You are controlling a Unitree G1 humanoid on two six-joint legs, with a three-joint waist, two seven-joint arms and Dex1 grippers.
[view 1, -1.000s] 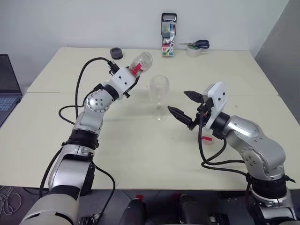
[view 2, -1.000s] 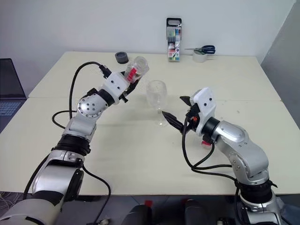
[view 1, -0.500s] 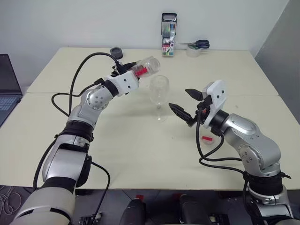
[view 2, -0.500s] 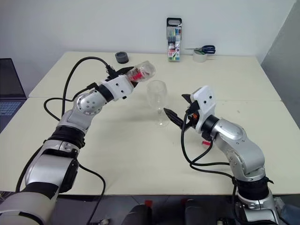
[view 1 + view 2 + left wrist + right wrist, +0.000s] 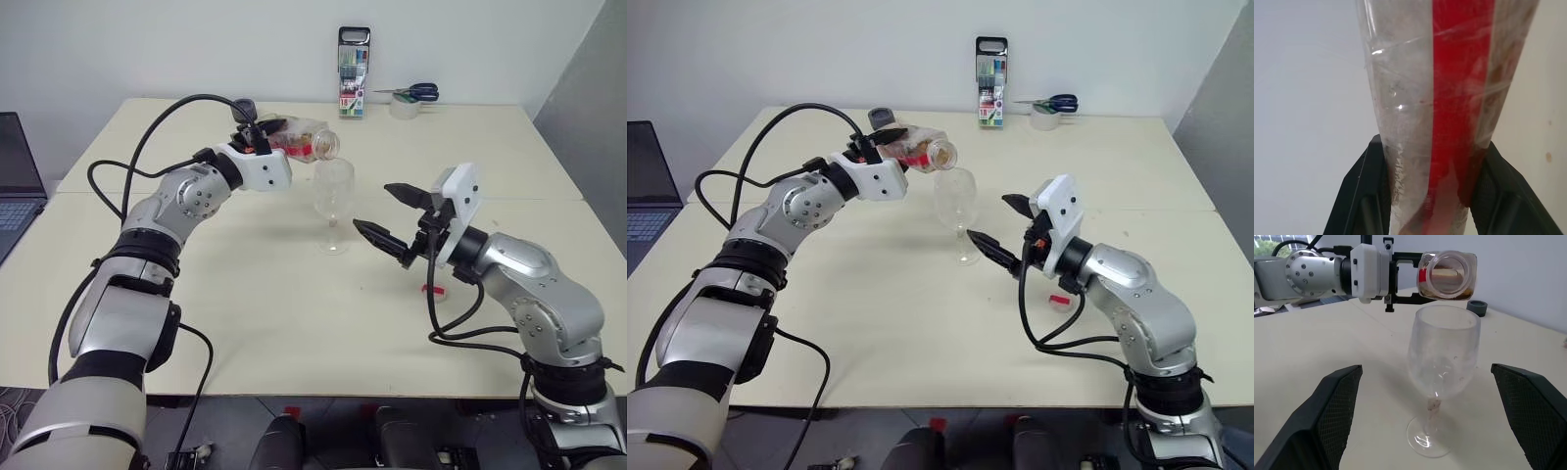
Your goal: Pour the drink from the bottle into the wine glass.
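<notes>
The clear bottle (image 5: 302,143) with its red label strip lies almost level in the air, and my left gripper (image 5: 268,137) is shut on its body. Its open mouth (image 5: 1448,269) hangs just above the rim of the wine glass (image 5: 333,196). Amber drink (image 5: 1460,294) pools along the bottle's lower side. The glass stands upright at mid-table and its bowl looks empty. My right gripper (image 5: 371,207) is open just right of the glass's stem, both fingers pointing toward it and neither touching it.
A marker case (image 5: 353,59) stands at the table's far edge, with scissors and a tape roll (image 5: 404,100) to its right. A dark round lid (image 5: 242,106) lies behind the left arm. A small red piece (image 5: 432,290) lies under my right arm. A laptop (image 5: 14,176) sits at the far left.
My left wrist has rolled and lifted a little, tipping the bottle from slanting upward to nearly level, its mouth now over the glass's rim. The right gripper has stayed where it was.
</notes>
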